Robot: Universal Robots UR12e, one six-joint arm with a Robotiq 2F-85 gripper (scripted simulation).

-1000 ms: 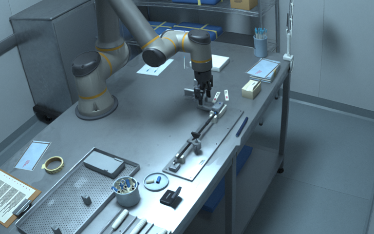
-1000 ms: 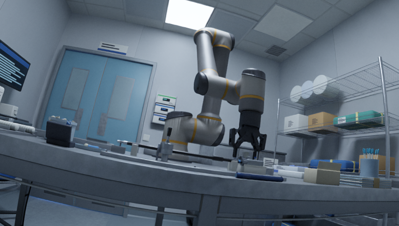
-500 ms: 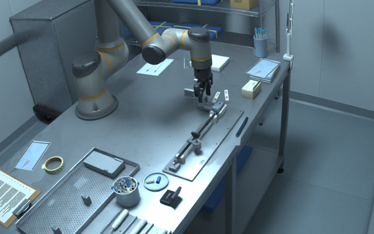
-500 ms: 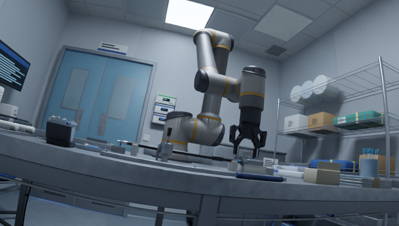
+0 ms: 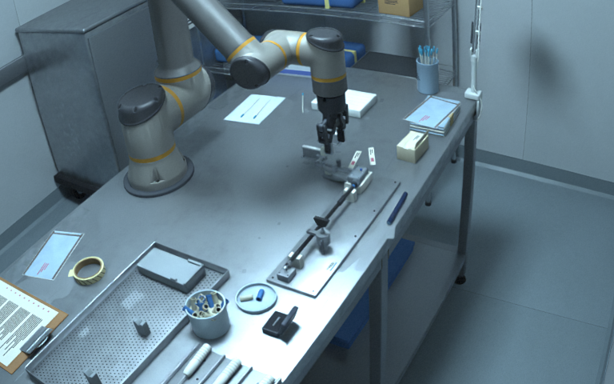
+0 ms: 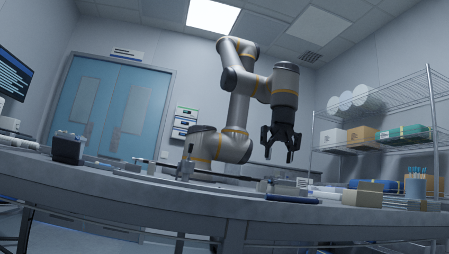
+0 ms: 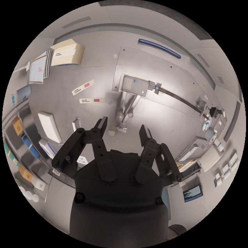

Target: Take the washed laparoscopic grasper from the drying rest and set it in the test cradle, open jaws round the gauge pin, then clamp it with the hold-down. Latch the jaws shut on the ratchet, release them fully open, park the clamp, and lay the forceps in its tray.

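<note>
The laparoscopic grasper (image 5: 330, 213) lies along the test cradle plate (image 5: 333, 235), its dark shaft passing under the hold-down clamp (image 5: 320, 231) near the middle. Its jaw end sits by the small blocks at the plate's near end (image 5: 290, 267); I cannot tell the jaws' state. The handle body (image 7: 135, 86) rests at the far end, with its ring handles (image 7: 125, 108) spreading out over the table. My gripper (image 5: 333, 136) hangs open and empty above those handles, well clear of the table as the second side camera shows (image 6: 280, 148).
A perforated tray (image 5: 122, 312) sits at the near left corner with a cup of parts (image 5: 207, 313) and a round dish (image 5: 256, 297) beside it. Two label strips (image 5: 362, 157), a tan box (image 5: 412, 146) and a blue pen (image 5: 397, 207) lie around the cradle.
</note>
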